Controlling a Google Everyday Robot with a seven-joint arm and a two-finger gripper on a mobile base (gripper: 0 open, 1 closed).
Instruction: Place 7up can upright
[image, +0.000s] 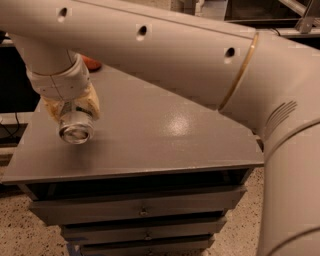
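We see our gripper (74, 116) at the left of the camera view, hanging from the thick cream arm (165, 55) that crosses the whole upper frame. Its two tan fingers (92, 103) are closed around the 7up can (76, 131), one on each side of the body, so only a little of the can's silver wall shows between them. The can is not upright: it is tipped over, its shiny round end facing the camera and slightly down. It is held over the left part of the grey table top (165, 130), near the front edge; it seems to be clear of the surface, though we cannot be sure from this angle. Behind the wrist, at the far edge of the table, a small orange-red object (92, 63) peeks out, mostly hidden. Below the top sit grey drawers (140, 210), above a speckled floor (20, 230).
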